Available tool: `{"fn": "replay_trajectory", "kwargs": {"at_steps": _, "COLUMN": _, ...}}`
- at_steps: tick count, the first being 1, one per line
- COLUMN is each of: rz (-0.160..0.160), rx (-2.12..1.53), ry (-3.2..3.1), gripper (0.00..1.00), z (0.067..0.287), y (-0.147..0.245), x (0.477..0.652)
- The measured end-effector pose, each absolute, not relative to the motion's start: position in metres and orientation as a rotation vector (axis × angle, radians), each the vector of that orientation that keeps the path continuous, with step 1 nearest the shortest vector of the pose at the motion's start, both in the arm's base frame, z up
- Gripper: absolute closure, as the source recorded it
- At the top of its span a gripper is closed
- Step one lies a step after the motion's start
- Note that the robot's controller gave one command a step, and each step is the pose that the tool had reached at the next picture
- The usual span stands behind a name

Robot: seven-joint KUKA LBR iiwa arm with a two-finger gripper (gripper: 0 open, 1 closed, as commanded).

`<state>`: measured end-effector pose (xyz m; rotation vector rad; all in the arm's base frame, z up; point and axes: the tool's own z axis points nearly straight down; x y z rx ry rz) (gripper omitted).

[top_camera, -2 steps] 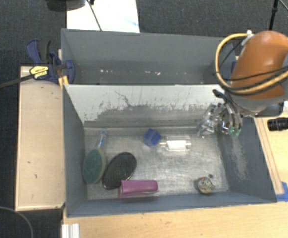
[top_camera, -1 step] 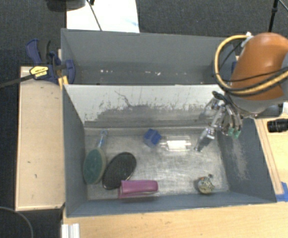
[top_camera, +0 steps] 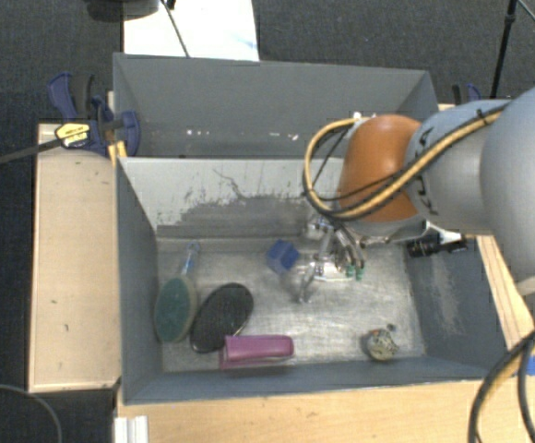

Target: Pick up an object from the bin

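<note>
My gripper [top_camera: 312, 278] hangs low over the middle of the bin floor, below the orange wrist cover. A small blue block [top_camera: 282, 257] lies just to its left, close beside it; whether they touch I cannot tell. A magenta oblong block [top_camera: 256, 349] lies near the front wall, below and left of the gripper. A small round brownish metal piece [top_camera: 380, 343] sits at the front right. Nothing can be seen held in the gripper.
At the bin's left lie a black oval brush [top_camera: 221, 317] and a green oval pad [top_camera: 172, 308], side by side. A thin blue stick [top_camera: 190, 260] leans near the back left wall. The arm and its cables cover the bin's right rear.
</note>
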<state>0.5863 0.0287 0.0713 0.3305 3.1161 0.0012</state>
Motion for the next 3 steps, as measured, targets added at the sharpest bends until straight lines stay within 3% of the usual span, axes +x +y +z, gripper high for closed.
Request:
{"fn": "replay_trajectory", "kwargs": {"at_steps": 1, "rz": 0.002, "rx": 0.703, "ry": 3.055, "gripper": 0.0, "z": 0.076, "y": 0.066, "x": 0.588}}
{"fn": "replay_trajectory", "kwargs": {"at_steps": 2, "rz": 0.004, "rx": 0.698, "ry": 3.049, "gripper": 1.0, "z": 0.078, "y": 0.065, "x": 0.59}}
{"fn": "replay_trajectory", "kwargs": {"at_steps": 3, "rz": 0.006, "rx": 0.71, "ry": 3.051, "gripper": 1.0, "z": 0.218, "y": 0.068, "x": 0.577}}
